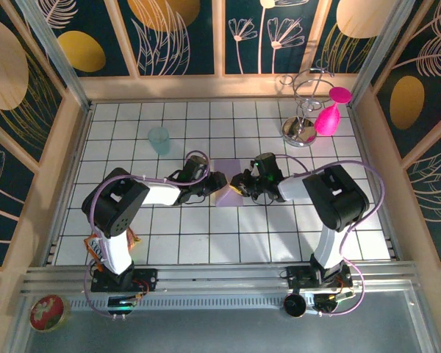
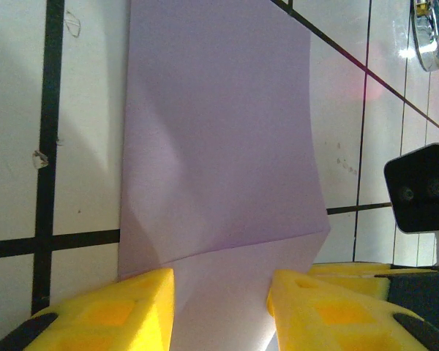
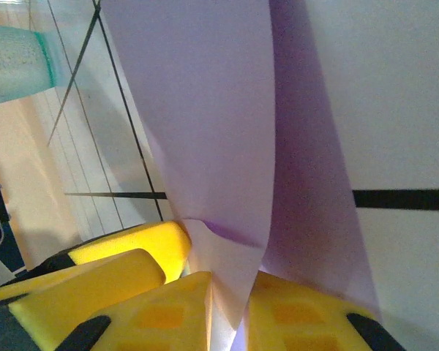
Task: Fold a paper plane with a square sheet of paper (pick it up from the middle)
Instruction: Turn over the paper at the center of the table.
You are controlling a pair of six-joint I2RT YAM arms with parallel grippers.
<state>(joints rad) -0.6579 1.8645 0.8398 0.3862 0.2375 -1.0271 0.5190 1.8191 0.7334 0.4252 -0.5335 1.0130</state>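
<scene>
Looks like the early folding stage rather than the pickup. The sheet of paper [image 1: 228, 170] sits mid-bench between the two arms, and the left wrist view shows a soft crease across it.

The right gripper [image 3: 233, 292] is closing around a raised ridge of the sheet, with a small gap left between its fingers. The left gripper [image 2: 219, 285] is the opposite: fingers spread, with the paper's edge passing loosely between them, so it doesn't seem to be pinching anything.

Both arms are stretched low and inward, wrists almost nose to nose over the sheet.

Best guess for the next move: the left one closes on the sheet too, and both lift it together into an upright fold. Paper this thin will probably buckle or slide if it gets dragged sideways.

The teal cup [image 1: 159, 140] is well off to the far left, so it's no bother.
</scene>
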